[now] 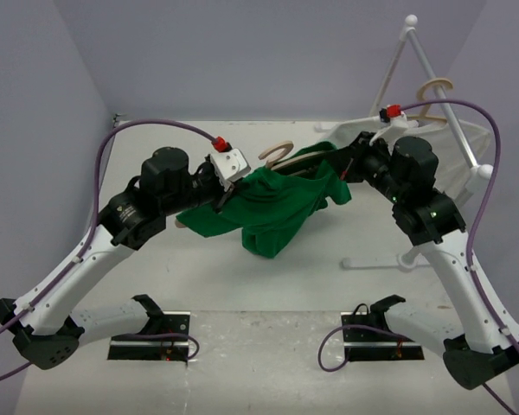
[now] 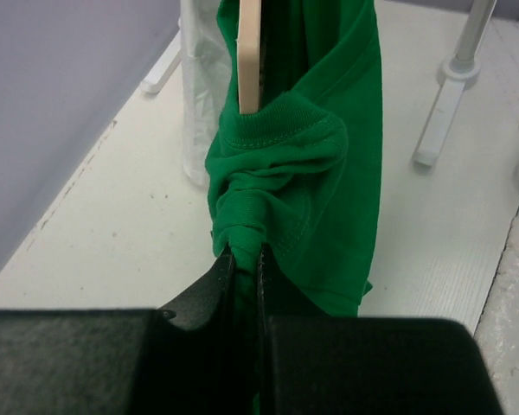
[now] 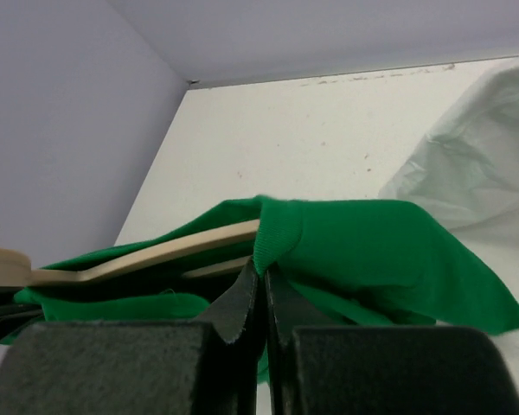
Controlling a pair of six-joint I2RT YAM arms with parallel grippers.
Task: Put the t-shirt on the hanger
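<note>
While both arms reach toward the middle of the desk (image 1: 169,151), the plain bright green cloth t-shirt (image 1: 272,203) (image 2: 316,173) (image 3: 372,246) is held bunched and drooping between them, nearer the far edge than the near one. The left tool (image 1: 220,201) (image 2: 246,252) has its fingers pressed together on a gathered fold of green cloth just below the ribbed collar. The right tool (image 1: 348,167) (image 3: 261,278) pinches another fold of the shirt in the same way. The light tan wooden hanger (image 1: 278,153) (image 2: 250,52) (image 3: 156,252) sits partly inside the shirt: one thin arm enters at the collar, and the curved hook sticks out toward the far edge. Near the far right corner, a white t-shirt (image 1: 454,138) hangs on a white rack (image 1: 413,47).
</note>
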